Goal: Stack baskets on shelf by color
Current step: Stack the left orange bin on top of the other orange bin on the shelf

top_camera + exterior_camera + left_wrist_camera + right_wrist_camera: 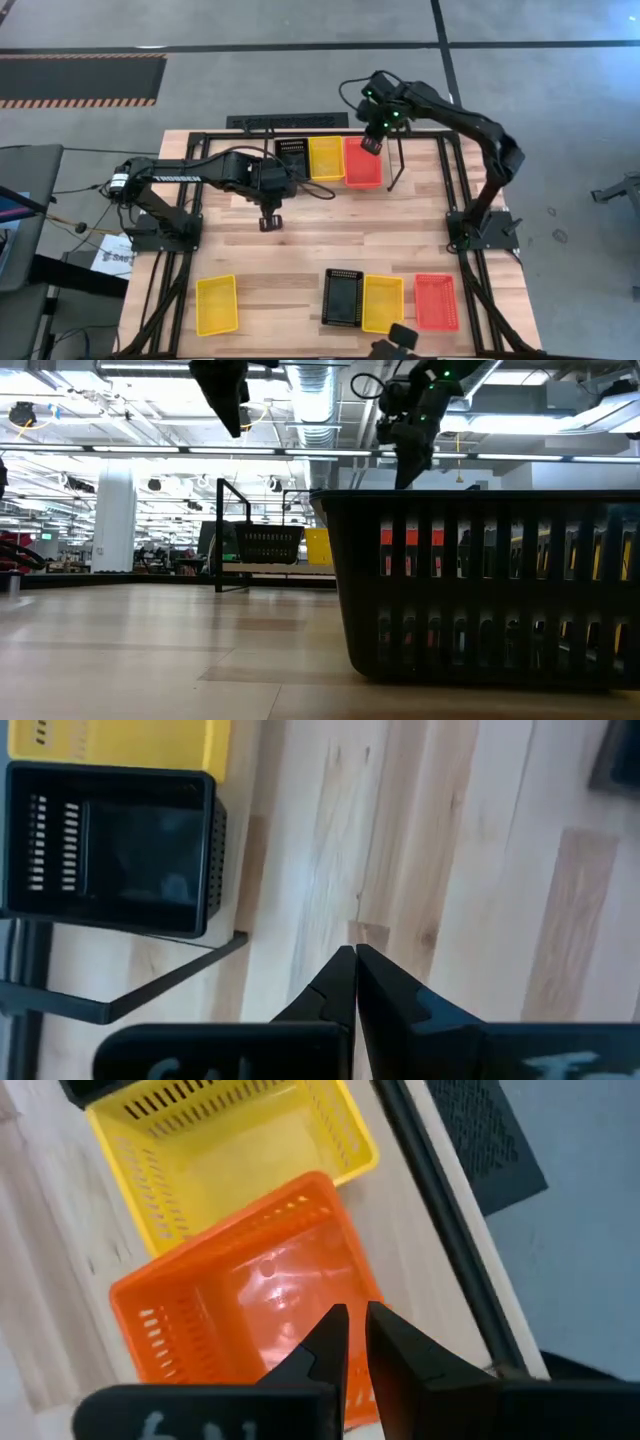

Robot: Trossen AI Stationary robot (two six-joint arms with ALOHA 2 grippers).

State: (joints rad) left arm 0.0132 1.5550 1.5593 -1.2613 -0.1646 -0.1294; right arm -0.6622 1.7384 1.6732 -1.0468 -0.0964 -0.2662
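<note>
At upper centre of the high view I see three baskets side by side on the shelf (395, 170): a black basket (291, 157), a yellow basket (326, 158) and a red-orange basket (362, 163), all upright with mesh walls. Along the lower edge lie four more, flat on the wood: a lone yellow tray (216, 304) at lower left, then a black tray (344, 297), a yellow one (382, 302) and a red-orange one (436, 301) in a row.
</note>
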